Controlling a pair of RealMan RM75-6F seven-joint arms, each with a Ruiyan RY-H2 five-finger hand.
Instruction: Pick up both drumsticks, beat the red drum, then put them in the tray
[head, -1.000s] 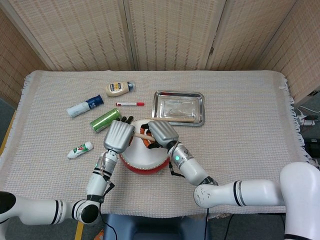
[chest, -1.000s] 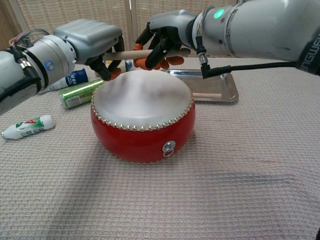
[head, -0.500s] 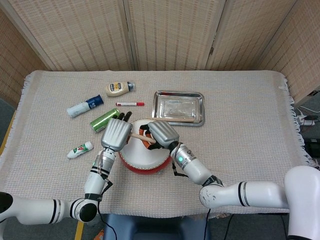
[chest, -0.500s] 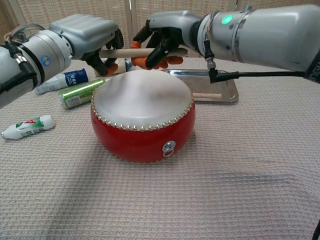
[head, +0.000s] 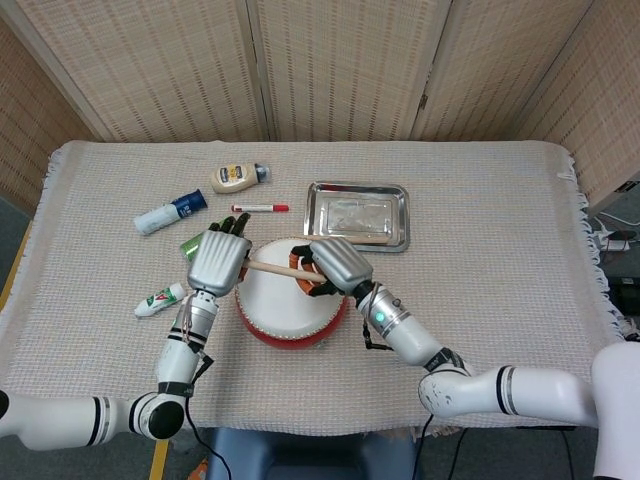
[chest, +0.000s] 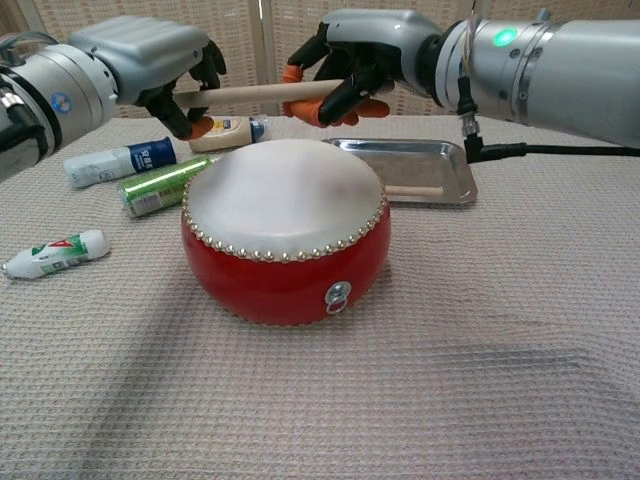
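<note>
head view: drumstick ends under hands

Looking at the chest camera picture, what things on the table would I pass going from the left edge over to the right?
White tube → blue and white bottle → green can → red drum → metal tray, with one drumstick lying in it.

No legible text on any item.
</note>
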